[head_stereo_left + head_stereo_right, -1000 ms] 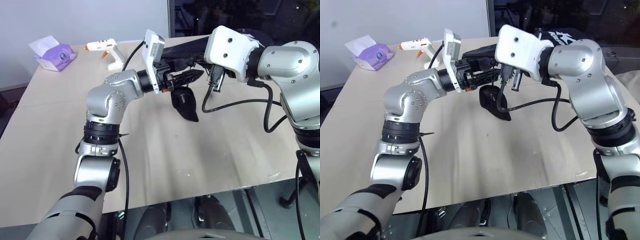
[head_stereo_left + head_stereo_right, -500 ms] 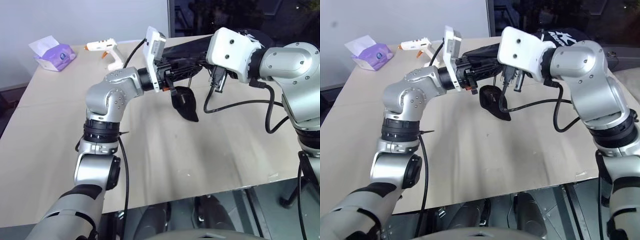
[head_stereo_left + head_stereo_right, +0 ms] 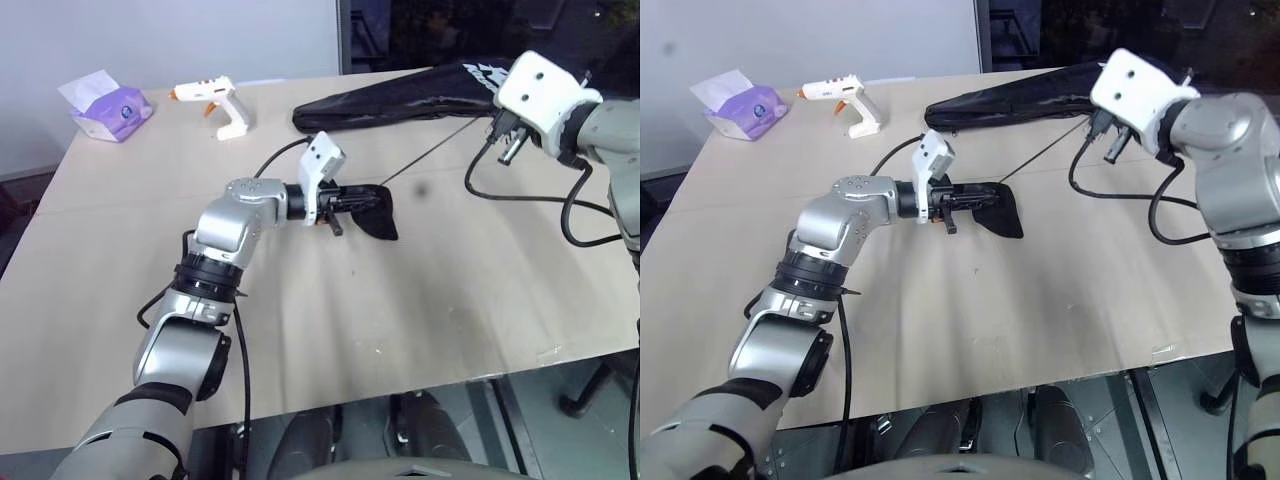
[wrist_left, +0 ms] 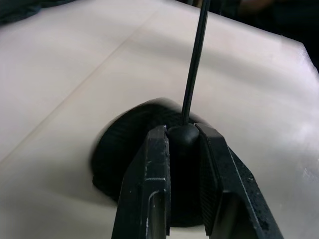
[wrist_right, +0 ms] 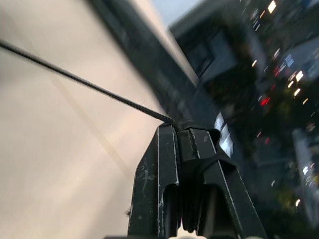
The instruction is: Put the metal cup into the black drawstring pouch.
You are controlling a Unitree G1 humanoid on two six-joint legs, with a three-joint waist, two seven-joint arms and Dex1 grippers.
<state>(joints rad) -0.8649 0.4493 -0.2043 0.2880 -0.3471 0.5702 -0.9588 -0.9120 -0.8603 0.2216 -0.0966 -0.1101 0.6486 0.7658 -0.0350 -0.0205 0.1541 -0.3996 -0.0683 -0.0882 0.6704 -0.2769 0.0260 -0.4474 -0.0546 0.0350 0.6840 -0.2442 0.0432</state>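
While looking down over the wide pale wooden table (image 3: 350,330), can see the small soft black drawstring pouch (image 3: 378,215) lying on its side near the middle, right on the wood. Looks puffed up and round at the mouth end in the left wrist view. Can spot the left gripper (image 4: 182,130) down low by the table, just at the mouth of the pouch, with both black fingers (image 4: 157,164) squeezed tight on a small round black knob (image 4: 183,140) on the pouch's string. Can follow the thin dark cord (image 3: 432,153) from the knob, stretched straight and tight above the table, up and away to the robot's right. Ends in the right gripper (image 5: 175,127), held high over the far right part of the table, fingers (image 5: 159,169) clenched on the tip of the cord. Close behind, along the far edge, can see a long black racket cover (image 3: 400,98) with white letters. Further left, can find a white glue gun (image 3: 215,100) with an orange tip and, near the far left corner, a purple tissue pack (image 3: 112,108) with a white tissue sticking out. Cannot tell about the inside of the pouch.
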